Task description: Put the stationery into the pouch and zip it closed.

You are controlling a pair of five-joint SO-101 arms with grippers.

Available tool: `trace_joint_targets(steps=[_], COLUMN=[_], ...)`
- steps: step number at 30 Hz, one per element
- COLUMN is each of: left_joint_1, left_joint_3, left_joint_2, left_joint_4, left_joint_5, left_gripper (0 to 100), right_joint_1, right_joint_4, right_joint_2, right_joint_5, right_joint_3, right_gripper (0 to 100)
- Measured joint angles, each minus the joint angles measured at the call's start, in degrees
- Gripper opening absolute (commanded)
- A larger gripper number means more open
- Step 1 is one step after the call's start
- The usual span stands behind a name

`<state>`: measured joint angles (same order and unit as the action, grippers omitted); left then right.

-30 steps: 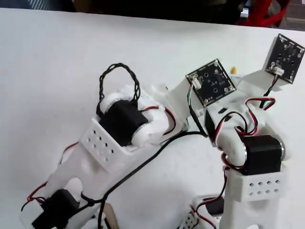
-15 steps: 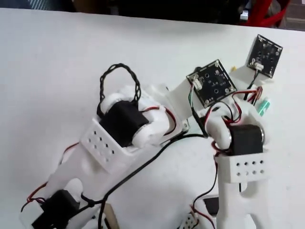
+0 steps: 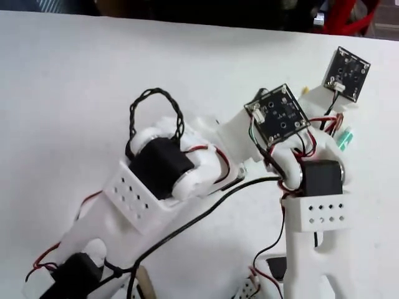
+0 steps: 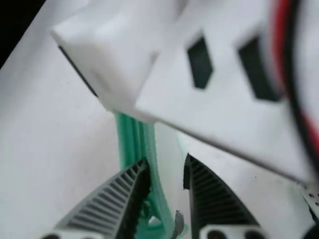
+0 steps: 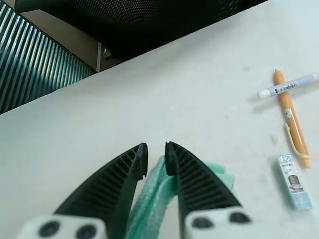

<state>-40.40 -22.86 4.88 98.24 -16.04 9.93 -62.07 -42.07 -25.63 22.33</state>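
**Taking a limp pouch by its rim**

Pinching with the right tool, fingers nearly together, the ribbed green edge of the pouch at the right of the bench. Straddling that edge with the left tool, fingers partly apart, material against just one of them. Judging the pouch light, soft and floppy, so gripping at two spots along the opening. Noting an orange pen, white marker and small box lying apart from it: slim, stiff, prone to rolling, best taken mid-length.
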Motion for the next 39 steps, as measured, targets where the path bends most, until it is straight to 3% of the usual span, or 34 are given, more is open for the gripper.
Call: trace_joint_targets(steps=[13,23,27,32,39], left_joint_1=[1.1,11.3,11.9,12.0,11.0], left_joint_3=[-1.8,-3.9,-2.7,10.3,39.9], left_joint_2=[2.4,19.5,28.7,42.3,62.7], left_joint_4=[1.5,2.5,3.9,3.9,1.2], left_joint_5=[-0.1,-0.3,-0.3,-0.5,-4.1], left_gripper=[21,23,23,23,23], right_joint_1=[0.2,0.3,0.2,0.2,0.2], right_joint_4=[10.5,15.0,17.0,19.9,20.1], right_joint_2=[-0.9,-1.7,-1.7,-1.7,-1.7], right_joint_5=[0.0,0.0,0.0,0.0,0.0], right_joint_3=[8.0,11.3,12.5,14.2,14.4], right_gripper=[1.9,1.9,1.9,1.9,1.9])
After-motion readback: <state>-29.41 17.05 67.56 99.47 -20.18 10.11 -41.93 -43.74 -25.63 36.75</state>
